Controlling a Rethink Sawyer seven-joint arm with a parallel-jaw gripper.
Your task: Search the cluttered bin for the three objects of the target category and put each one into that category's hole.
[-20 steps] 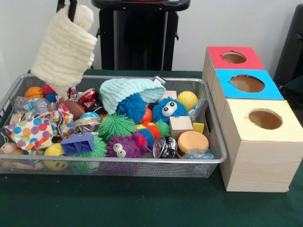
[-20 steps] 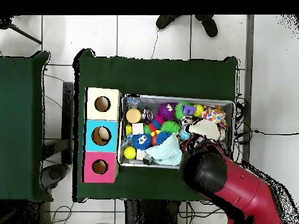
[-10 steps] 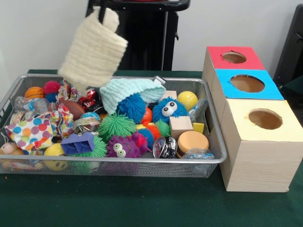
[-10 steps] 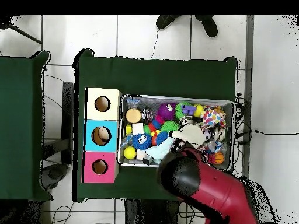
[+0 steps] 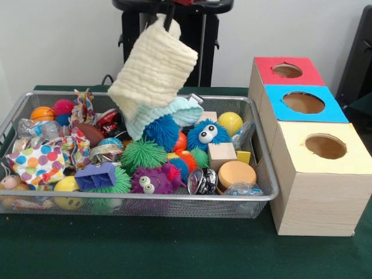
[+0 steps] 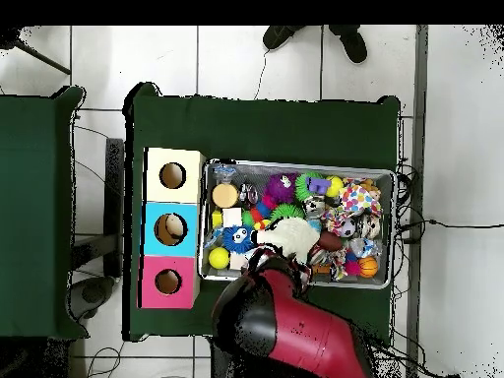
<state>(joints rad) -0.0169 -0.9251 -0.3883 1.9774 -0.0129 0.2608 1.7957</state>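
Up at 12 o'clock, the claw [image 5: 163,16] is clamped on a cream cloth [image 5: 154,72] that hangs in the air over the wire bin [image 5: 263,174], above a mint cloth [image 5: 180,111]. Dark green covers the surface [image 5: 174,250]. Three boxes sit at 3 o'clock: red box [image 5: 289,71], blue box [image 5: 304,103], yellow box [image 5: 322,146]. Below is a white tiled floor [image 6: 236,59], and a white wall [image 5: 58,40] stands behind.
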